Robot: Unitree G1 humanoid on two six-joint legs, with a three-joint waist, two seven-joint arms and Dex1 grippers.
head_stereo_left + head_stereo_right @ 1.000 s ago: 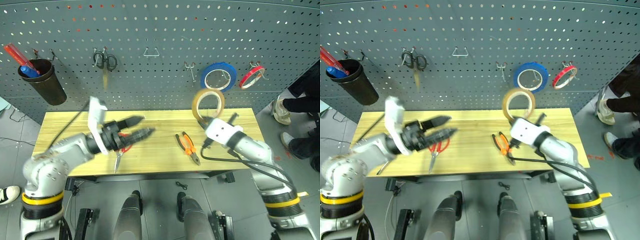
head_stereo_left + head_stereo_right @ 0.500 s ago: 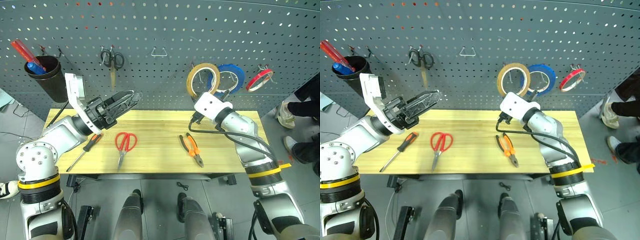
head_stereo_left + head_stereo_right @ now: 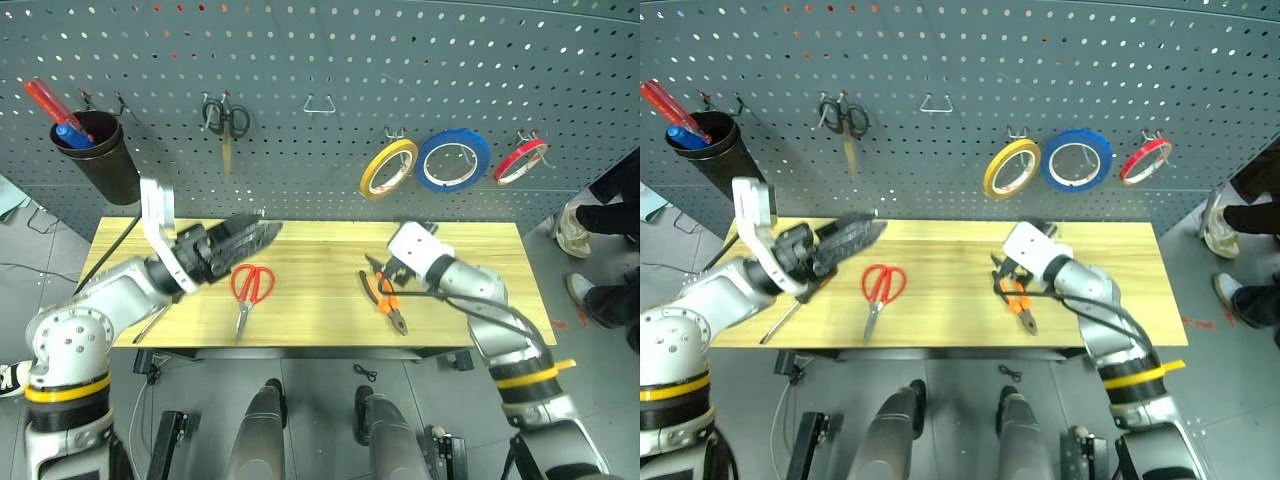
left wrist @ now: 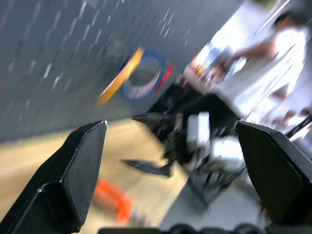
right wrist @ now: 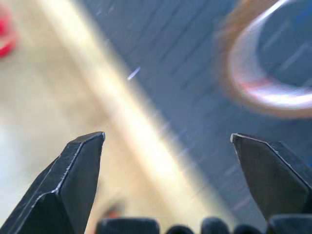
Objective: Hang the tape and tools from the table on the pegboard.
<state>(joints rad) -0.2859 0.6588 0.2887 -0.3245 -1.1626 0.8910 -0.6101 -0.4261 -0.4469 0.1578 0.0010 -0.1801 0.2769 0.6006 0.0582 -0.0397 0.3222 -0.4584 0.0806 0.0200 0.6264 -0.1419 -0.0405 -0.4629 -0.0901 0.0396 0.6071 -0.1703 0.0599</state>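
Both arms raised and forward, jaws wide apart.

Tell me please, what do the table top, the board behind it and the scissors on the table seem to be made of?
The table looks like light wood or a wood-print laminate: yellow with grain lines and a matt finish. The pegboard looks like painted sheet metal: dark blue-grey with even rows of punched holes. The scissors seem to have red plastic handles and bare steel blades, grey and slightly shiny.

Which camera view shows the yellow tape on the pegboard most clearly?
The left eye view: the tape hangs whole on the pegboard. The right eye view shows the same. The left wrist view shows it only as a blurred strip, the right one as a blurred ring.
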